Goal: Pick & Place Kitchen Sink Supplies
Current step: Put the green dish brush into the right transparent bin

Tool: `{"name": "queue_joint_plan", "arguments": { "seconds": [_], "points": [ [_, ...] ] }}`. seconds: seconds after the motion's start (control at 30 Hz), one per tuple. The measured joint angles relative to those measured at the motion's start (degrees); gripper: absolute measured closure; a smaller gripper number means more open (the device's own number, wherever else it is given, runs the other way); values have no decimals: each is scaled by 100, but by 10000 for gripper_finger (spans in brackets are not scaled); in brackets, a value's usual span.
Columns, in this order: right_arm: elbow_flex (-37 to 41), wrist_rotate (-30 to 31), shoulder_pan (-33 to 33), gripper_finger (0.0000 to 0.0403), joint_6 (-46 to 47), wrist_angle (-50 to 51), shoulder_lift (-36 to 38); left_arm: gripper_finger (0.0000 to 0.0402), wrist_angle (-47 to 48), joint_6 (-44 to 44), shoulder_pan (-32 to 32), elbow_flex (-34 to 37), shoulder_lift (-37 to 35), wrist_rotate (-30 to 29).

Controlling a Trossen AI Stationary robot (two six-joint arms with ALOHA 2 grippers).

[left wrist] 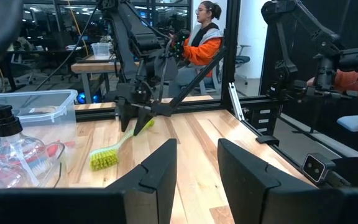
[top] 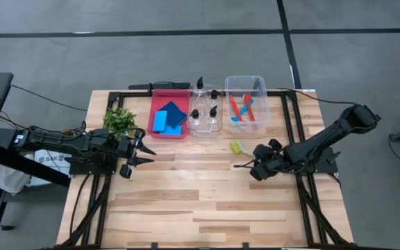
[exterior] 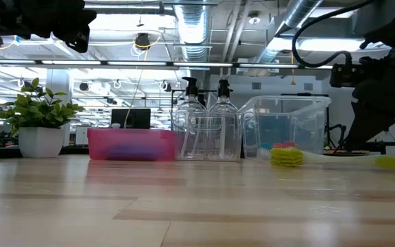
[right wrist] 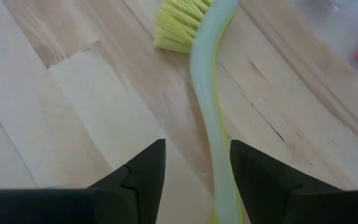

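A yellow-green brush point(top: 237, 147) lies on the table in front of the clear bin point(top: 261, 85), which holds red and blue brushes point(top: 242, 107). Its bristle head point(right wrist: 180, 25) points left. My right gripper point(right wrist: 197, 149) points steeply down over the handle, open, with one finger on each side of it. Clear pump bottles point(top: 205, 111) stand in a clear tray. Three blue sponges point(top: 169, 117) lie in the red bin point(top: 160, 132). My left gripper point(top: 141, 153) waits open at the left, by the plant. My right gripper comes from above, slanting, with its fingers across the brush's handle point(right wrist: 219, 162) near the free end. There is a plain gap to one finger. The handle runs close along the other finger point(right wrist: 253, 174), and I cannot tell whether they touch. The brush lies flat on the table.
A leafy plant point(top: 120, 119) in a white pot stands at the left, by my left gripper. The bins line the table's far side; bare wood lies toward the near edge. Beyond the table, in the left wrist view, a person in orange point(left wrist: 204, 46) sits.
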State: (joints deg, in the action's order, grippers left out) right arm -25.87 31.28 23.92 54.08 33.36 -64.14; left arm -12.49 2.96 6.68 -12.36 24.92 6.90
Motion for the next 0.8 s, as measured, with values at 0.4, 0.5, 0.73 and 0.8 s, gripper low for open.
{"name": "queue_joint_plan", "arguments": {
  "seconds": [0.4,0.5,0.73,0.8],
  "points": [
    [488,-439,-281,234,2,-697,-1,284,-2,0,0,0,0,0],
    [878,-583,-367,242,96,-1286,7,284,-4,0,0,0,1,0],
    [1266,-594,-396,270,415,-1743,17,284,-7,0,-1,0,11,0],
    [1273,-592,-394,282,389,-1763,15,284,-23,0,-2,0,35,0]
  ]
}}
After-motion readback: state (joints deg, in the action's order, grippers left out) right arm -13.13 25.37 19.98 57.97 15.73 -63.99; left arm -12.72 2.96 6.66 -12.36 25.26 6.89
